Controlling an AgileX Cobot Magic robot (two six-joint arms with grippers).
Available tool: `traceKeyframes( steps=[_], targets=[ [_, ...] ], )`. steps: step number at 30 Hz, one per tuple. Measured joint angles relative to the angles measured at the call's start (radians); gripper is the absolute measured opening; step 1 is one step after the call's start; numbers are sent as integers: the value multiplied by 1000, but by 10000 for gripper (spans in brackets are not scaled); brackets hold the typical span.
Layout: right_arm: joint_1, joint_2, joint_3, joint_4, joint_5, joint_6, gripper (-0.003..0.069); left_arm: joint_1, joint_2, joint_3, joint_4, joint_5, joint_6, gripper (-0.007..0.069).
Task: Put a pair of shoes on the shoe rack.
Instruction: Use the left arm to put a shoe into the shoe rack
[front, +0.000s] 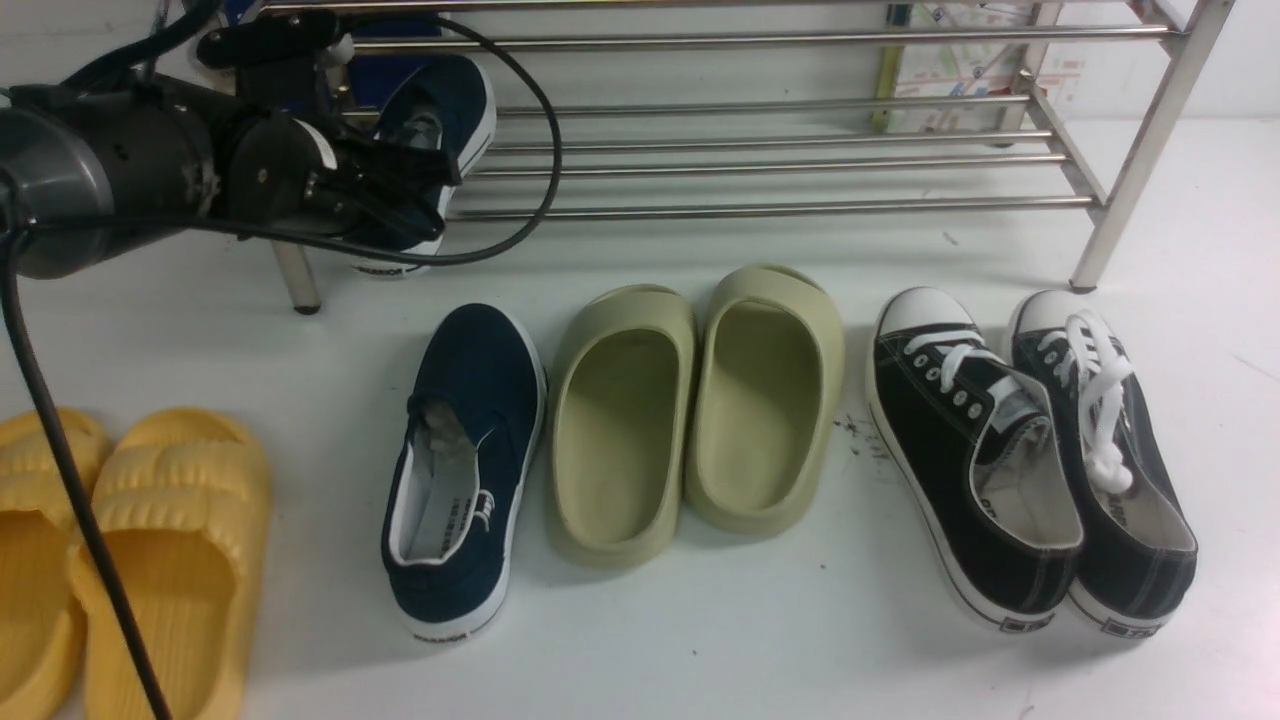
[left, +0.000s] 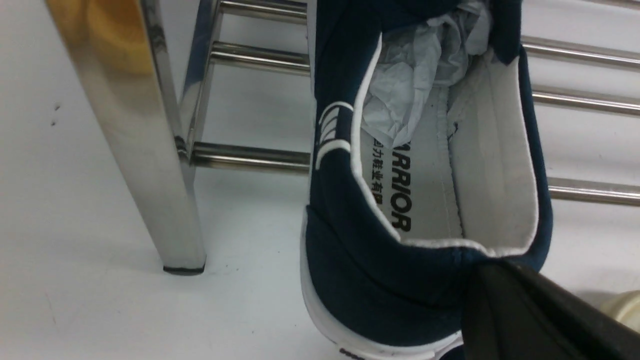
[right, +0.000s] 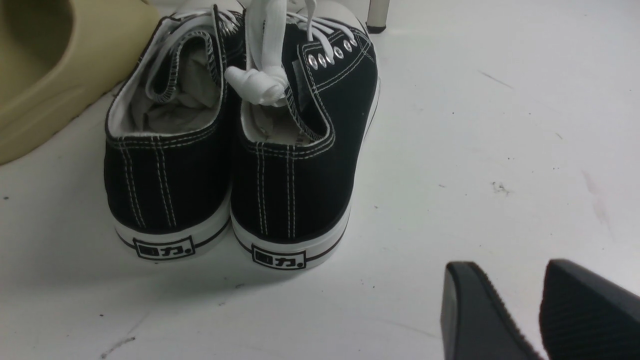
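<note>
Nearest, at the far left, the yellow slides (front: 150, 540) lie on the white surface (front: 700, 650) with my left arm's cable trailing over them; they are no part of my job. Beyond them my left claw (front: 405, 195) is at the heel of the first navy shoe (front: 450, 100). That shoe leans toe-up on the lower bars of the shoe rack (front: 760, 208), just beside its left front leg, with the heel hanging out past the front bar. I judge the heel was chosen so the toe could go in first and ride over the bars. In my left wrist view one finger (left: 540, 315) lies against the outside of the heel. The other finger is hidden, but this claw is clamped on the shoe.

The second navy shoe (front: 470, 400) lies flat on the surface in front of the rack, toe toward it, well apart from my left claw and nearer the camera. To its right sit the olive slides (front: 620, 420), then the black lace-up sneakers (front: 960, 440) before the rack's right leg; neither pair is mine to move. My right claw (right: 532, 300) hovers low behind those black heels, its fingers a narrow gap apart, holding nothing, and the second navy shoe does not show in its view
</note>
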Motion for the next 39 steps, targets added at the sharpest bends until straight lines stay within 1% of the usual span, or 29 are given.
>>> traceKeyframes(
  steps=[7, 12, 19, 23, 28, 29, 30, 31, 35, 36, 37, 38, 39],
  targets=[
    [0, 0, 0, 0, 0, 0, 244, 24, 20, 0, 5, -76, 0, -13],
    [0, 0, 0, 0, 0, 0, 244, 48, 33, 0, -3, -99, -2, -13],
    [0, 0, 0, 0, 0, 0, 244, 55, 40, 0, -3, -159, -2, -13],
    [0, 0, 0, 0, 0, 0, 244, 55, 46, 0, -3, -167, -6, -13],
    [0, 0, 0, 0, 0, 0, 244, 55, 47, 0, -3, -148, -61, -11],
    [0, 0, 0, 0, 0, 0, 244, 55, 47, 0, -3, -140, -67, -1],
    [0, 0, 0, 0, 0, 0, 244, 54, 47, 0, -3, -128, -71, 26],
    [0, 0, 0, 0, 0, 0, 244, 54, 47, 0, -3, -128, -71, 26],
    [0, 0, 0, 0, 0, 0, 244, 52, 17, 0, -3, -75, -73, 196],
    [0, 0, 0, 0, 0, 0, 244, 52, 11, 0, -3, -66, -72, 204],
    [0, 0, 0, 0, 0, 0, 244, 52, -1, 0, -2, -44, -67, 244],
    [0, 0, 0, 0, 0, 0, 244, 52, -32, 0, 0, 12, -43, 298],
    [0, 0, 0, 0, 0, 0, 244, 53, -51, 0, 0, 47, -26, 318]
  ],
)
